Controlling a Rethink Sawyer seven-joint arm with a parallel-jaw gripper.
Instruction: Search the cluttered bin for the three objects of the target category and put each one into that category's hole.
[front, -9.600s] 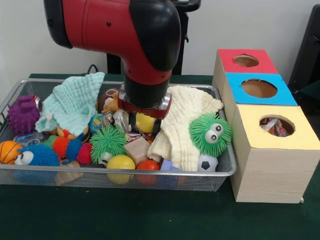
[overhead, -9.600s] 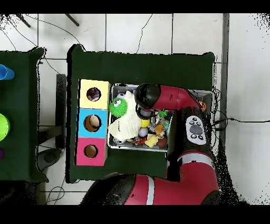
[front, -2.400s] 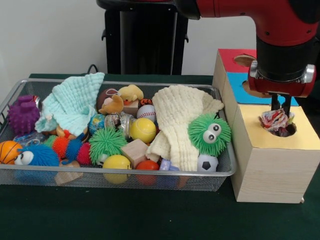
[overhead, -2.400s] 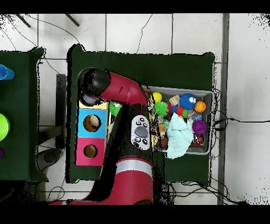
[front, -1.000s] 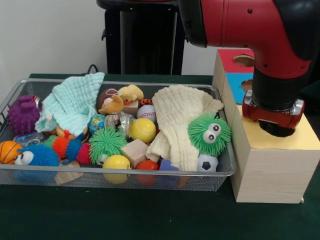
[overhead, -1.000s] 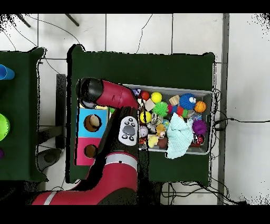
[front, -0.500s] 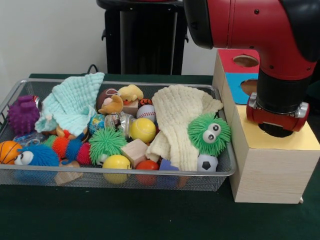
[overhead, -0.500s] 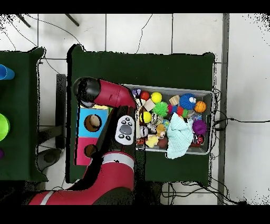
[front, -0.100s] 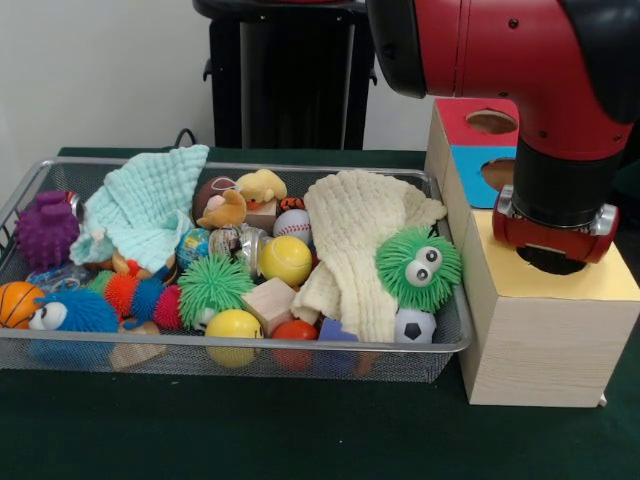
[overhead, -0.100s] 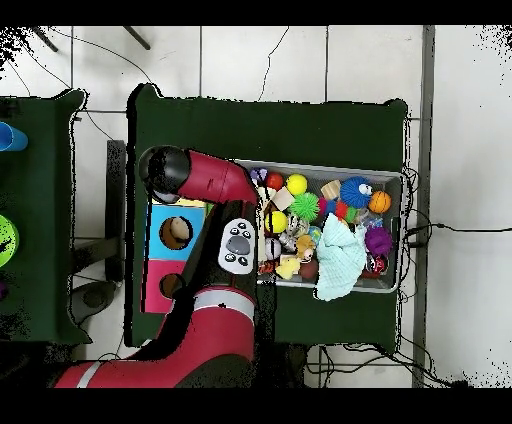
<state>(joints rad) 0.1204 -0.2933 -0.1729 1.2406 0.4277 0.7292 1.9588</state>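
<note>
My gripper (front, -0.100s: 549, 256) is sunk into the hole of the yellow box (front, -0.100s: 600, 286), and the red wrist covers the hole. Nothing held shows. Behind the yellow box stand the blue box (front, -0.100s: 476, 166) and the red box (front, -0.100s: 492, 122) with its open hole. The wire bin (front, -0.100s: 250, 345) to the left holds a cream cloth (front, -0.100s: 362, 240), a mint cloth (front, -0.100s: 150, 205), a green fuzzy ball with eyes (front, -0.100s: 421, 266), a yellow ball (front, -0.100s: 287, 259) and several other toys. In the overhead view the arm (overhead, -0.100s: 175, 172) hides the yellow box; the blue box (overhead, -0.100s: 175, 232) shows.
A black pedestal (front, -0.100s: 285, 80) rises behind the bin. The bin's right rim sits close to the boxes' side. In the overhead view a second green table (overhead, -0.100s: 30, 220) with coloured cups lies at the left, and cables run over the tiled floor.
The gripper left the bin with a crumpled wrapper, carried it over the yellow box and sank into its hole. Nothing has moved in the last half second.
</note>
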